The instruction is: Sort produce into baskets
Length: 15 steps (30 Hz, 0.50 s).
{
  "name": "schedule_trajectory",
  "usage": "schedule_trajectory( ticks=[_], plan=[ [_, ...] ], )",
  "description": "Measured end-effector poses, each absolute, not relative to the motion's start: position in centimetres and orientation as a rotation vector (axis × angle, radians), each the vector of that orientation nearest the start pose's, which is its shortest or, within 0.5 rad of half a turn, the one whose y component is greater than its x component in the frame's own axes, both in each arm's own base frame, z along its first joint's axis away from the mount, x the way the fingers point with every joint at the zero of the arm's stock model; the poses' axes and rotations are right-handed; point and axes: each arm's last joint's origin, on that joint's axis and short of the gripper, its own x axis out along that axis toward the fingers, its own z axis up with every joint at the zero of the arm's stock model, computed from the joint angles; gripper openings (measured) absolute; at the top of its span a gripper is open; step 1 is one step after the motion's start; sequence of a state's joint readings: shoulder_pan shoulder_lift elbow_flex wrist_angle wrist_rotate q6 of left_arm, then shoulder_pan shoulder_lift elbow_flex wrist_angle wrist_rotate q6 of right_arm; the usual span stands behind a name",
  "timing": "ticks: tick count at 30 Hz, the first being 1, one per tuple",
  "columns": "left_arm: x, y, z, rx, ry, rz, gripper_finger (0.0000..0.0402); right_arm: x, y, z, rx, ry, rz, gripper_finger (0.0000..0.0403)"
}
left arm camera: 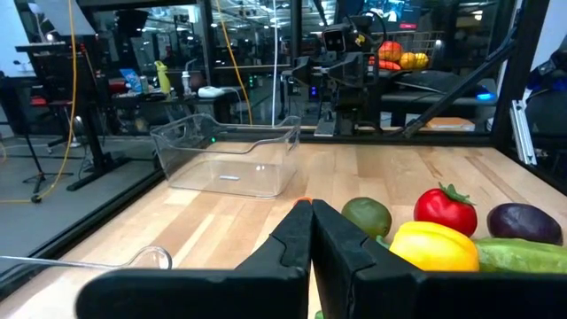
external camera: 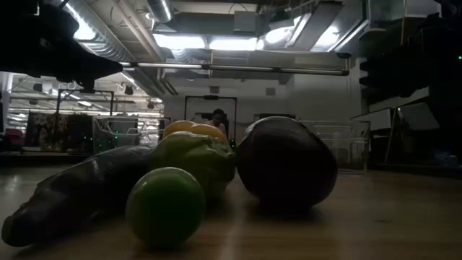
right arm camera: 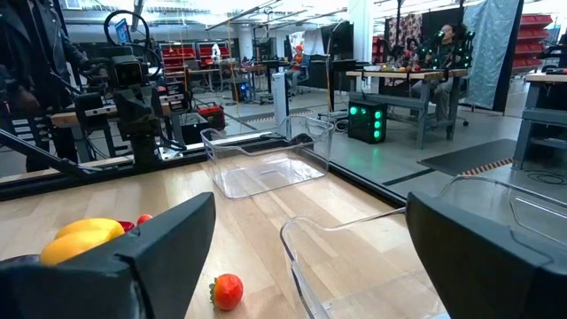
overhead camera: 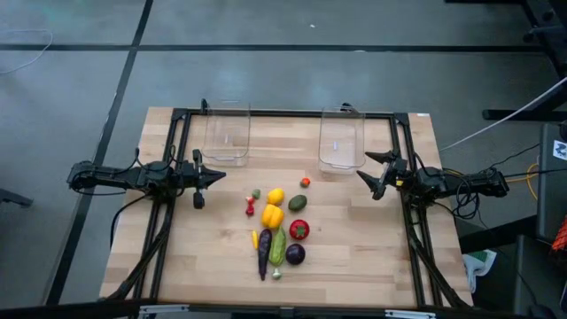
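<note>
From above, the produce (overhead camera: 276, 229) clusters lower centre, both baskets (overhead camera: 227, 133) empty at the upper edge; the left gripper (overhead camera: 213, 175), pressed shut, and the right gripper (overhead camera: 370, 174), spread wide, flank the pile, the left somewhat nearer. The low view shows the pile close up and both grippers as dark shapes above. In the left wrist view a yellow pepper (left arm camera: 432, 245) lies right of the fingertips. In the right wrist view a small red piece (right arm camera: 227, 291) sits low between the fingers
</note>
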<state>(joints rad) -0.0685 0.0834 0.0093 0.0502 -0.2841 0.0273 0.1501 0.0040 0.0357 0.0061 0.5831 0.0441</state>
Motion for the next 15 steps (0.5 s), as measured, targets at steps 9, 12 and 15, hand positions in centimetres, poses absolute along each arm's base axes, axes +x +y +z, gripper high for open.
schedule_trajectory(
  ticks=[9, 12, 15],
  plan=[
    [10.15, 0.12, 16.49, 0.056, 0.029, 0.215, 0.0001, 9.23, -0.21, 17.86, 0.076, -0.090, -0.431, 0.0367],
    [10.15, 0.12, 16.50, 0.057, 0.029, 0.215, 0.0001, 9.22, -0.22, 18.04, 0.087, -0.109, -0.430, 0.0367],
    [10.15, 0.12, 16.49, 0.061, 0.030, 0.215, 0.0001, 9.22, -0.22, 18.05, 0.094, -0.111, -0.430, 0.0367]
  ],
)
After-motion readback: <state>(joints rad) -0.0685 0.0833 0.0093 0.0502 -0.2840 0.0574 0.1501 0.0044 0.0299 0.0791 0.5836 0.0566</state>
